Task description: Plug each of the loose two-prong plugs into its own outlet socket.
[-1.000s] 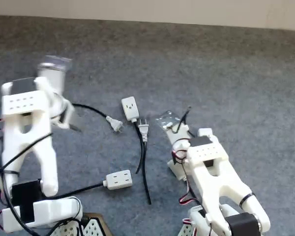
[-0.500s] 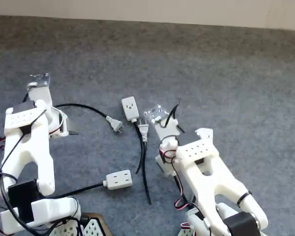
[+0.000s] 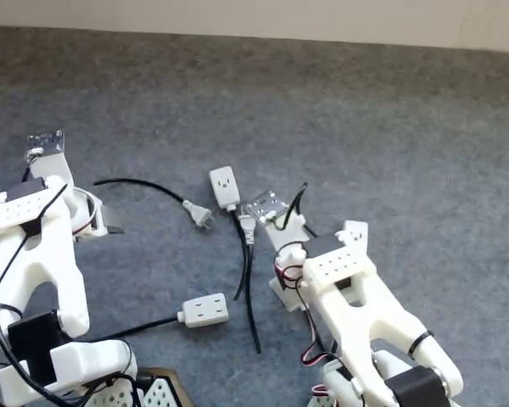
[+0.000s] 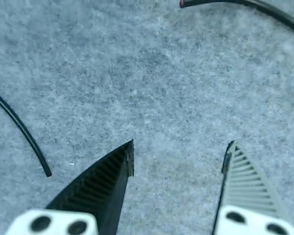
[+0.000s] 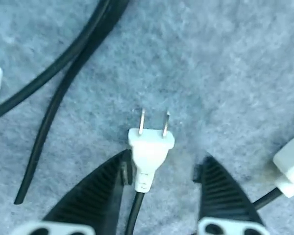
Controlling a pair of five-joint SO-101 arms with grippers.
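A white two-prong plug [image 5: 151, 144] lies on the grey carpet, its prongs pointing away from my right gripper [image 5: 161, 169]. That gripper is open, with its dark fingers [image 5: 100, 193] on either side of the plug body and not closed on it. In the high view this plug [image 3: 247, 225] is hidden beneath the right gripper [image 3: 265, 207]. A second plug [image 3: 200, 215] on a black cable lies to the left. A white multi-outlet socket [image 3: 205, 310] lies nearer the front. My left gripper [image 4: 179, 152] hangs open over bare carpet at far left [image 3: 47, 144].
Black cables [image 3: 248, 284] run from the plugs toward the front between the arms. Loose cable ends [image 4: 24, 134] cross the carpet near the left gripper. A white piece with a cable [image 5: 290, 169] lies close to the right gripper's finger. Open carpet stretches behind and to the right.
The right gripper has opened at the plug. The left arm has moved a little left and down, away from the second plug.
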